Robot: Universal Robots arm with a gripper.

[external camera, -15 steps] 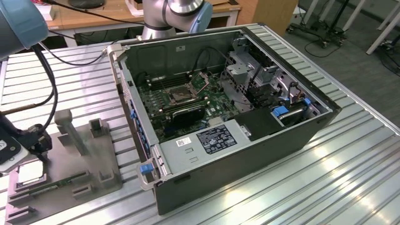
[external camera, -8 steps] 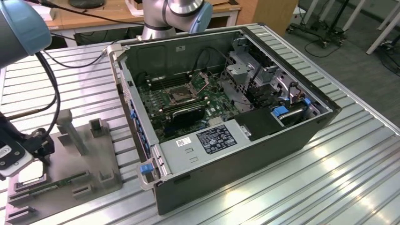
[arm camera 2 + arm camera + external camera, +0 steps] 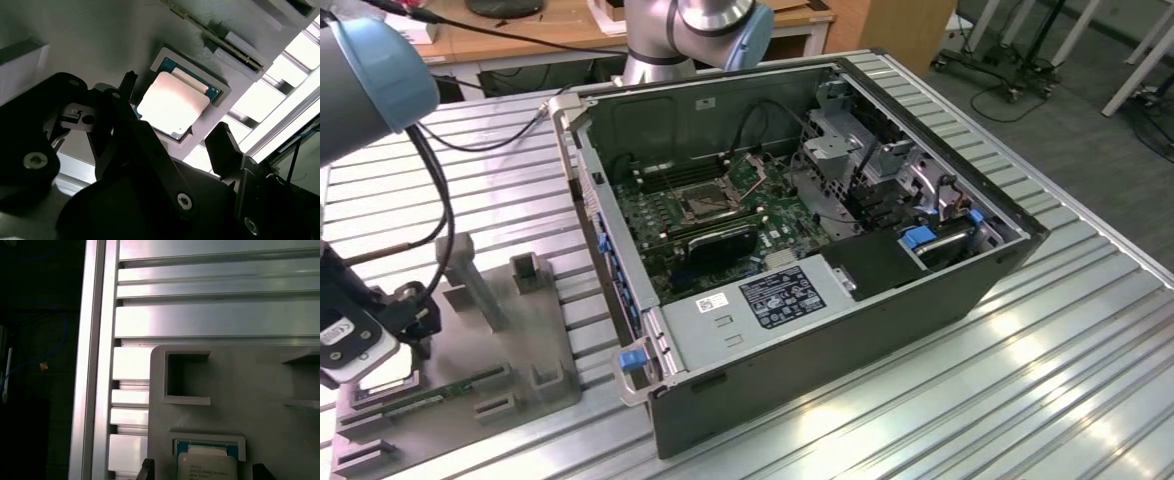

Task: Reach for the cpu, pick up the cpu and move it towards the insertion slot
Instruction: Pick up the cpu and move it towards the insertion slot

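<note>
Where the gripper hangs: black two-fingered gripper point(image 3: 175, 104), low over the grey plastic tray point(image 3: 100, 30) on the ribbed aluminium table point(image 3: 987, 400), at the exterior view's left.
Fingers point(image 3: 222, 142): spread apart, one on either side of the chip, clamped on nothing.
Chip: the cpu point(image 3: 169, 107) — small, flat, square, pale silvery top — lies flat in the tray's square recess.
Socket: the insertion slot point(image 3: 698, 203) — silver-framed square with a dark centre, on the green board inside the open black computer case point(image 3: 854, 330), well apart from the gripper.
Memory stick point(image 3: 447, 390): long, narrow, green, in the tray near the chip.

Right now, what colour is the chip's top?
The chip is pale silvery-white; clearest in the second wrist view.
</note>
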